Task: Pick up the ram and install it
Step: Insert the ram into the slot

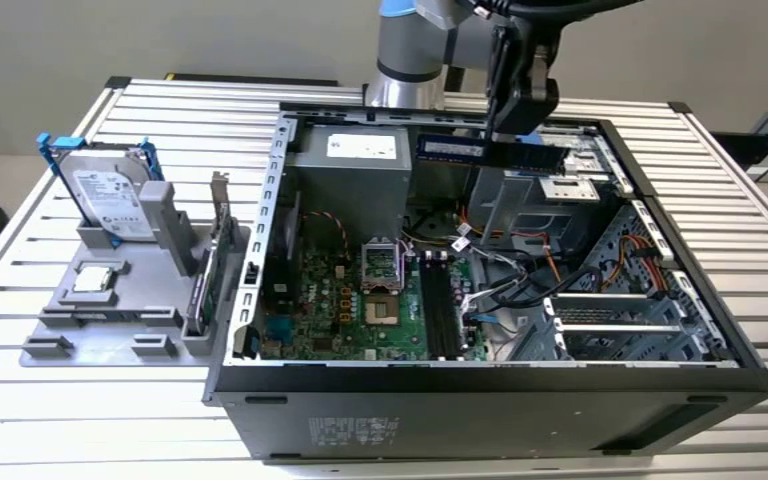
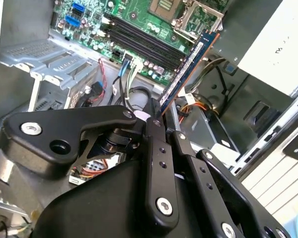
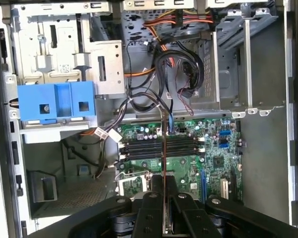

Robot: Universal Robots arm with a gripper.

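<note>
Holding the ram (image 1: 458, 149) over the open case (image 1: 491, 400).
The gripper (image 1: 514, 132) pinched it in its jaws, high and crosswise to the slots (image 1: 440, 305); installing, I judge, would call for a turn along one slot.

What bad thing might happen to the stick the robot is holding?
The ram is held in the tool above the open case, not yet in a slot. It might come down crooked and miss the narrow slots. It might also snag the loose cables beside them.
</note>
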